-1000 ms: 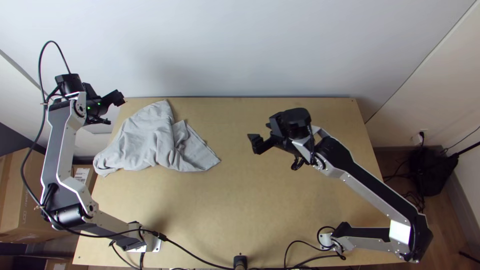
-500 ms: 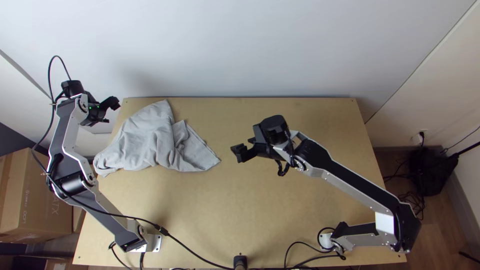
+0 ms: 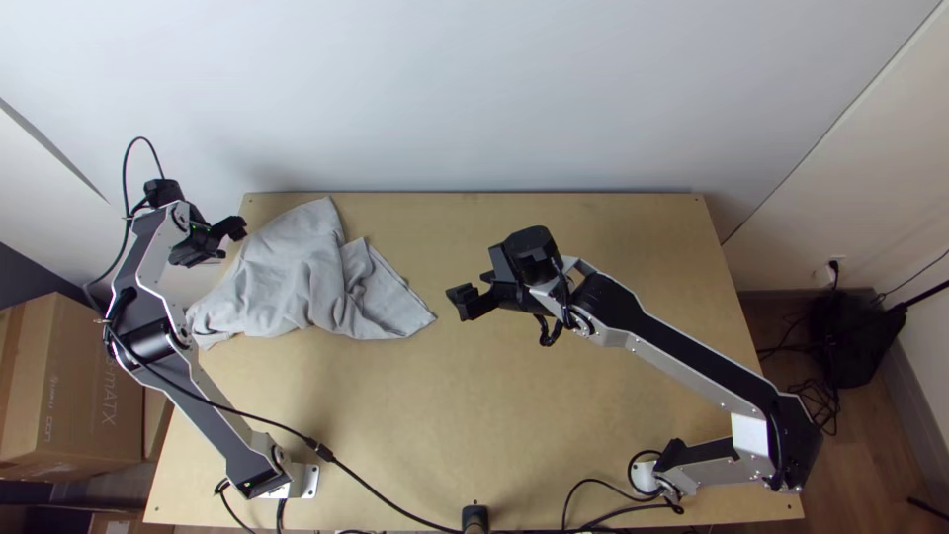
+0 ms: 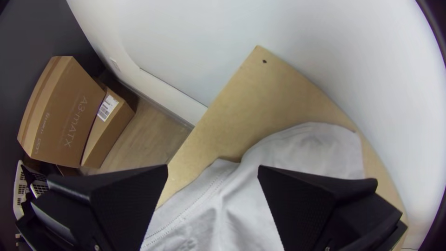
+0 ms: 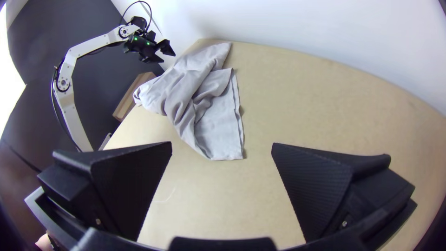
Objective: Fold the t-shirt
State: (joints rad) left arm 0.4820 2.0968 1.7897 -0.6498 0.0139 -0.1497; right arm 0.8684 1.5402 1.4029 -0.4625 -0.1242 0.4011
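Observation:
The grey t-shirt (image 3: 297,277) lies bunched and wrinkled on the table's left part, one flatter corner pointing toward the middle. By its far left side, raised above the table's edge, is my left gripper (image 3: 237,241), open and holding nothing. In the left wrist view the cloth (image 4: 297,153) passes below the open left gripper (image 4: 213,169). To the right of the cloth, apart from it, my right gripper (image 3: 463,299) stands open over bare wood. The right wrist view shows the t-shirt (image 5: 204,102) beyond the spread fingers of the right gripper (image 5: 222,148).
Bare table top (image 3: 415,415) lies in front of the cloth and to its right. A white wall (image 3: 474,99) rises behind the far edge. A black cable (image 3: 371,485) crosses the near left area. Cardboard boxes (image 3: 89,386) stand on the floor at left.
My right gripper has moved left toward the cloth. The left arm has come down and inward, so its gripper is now closer to the t-shirt's far left side. The cloth has not moved.

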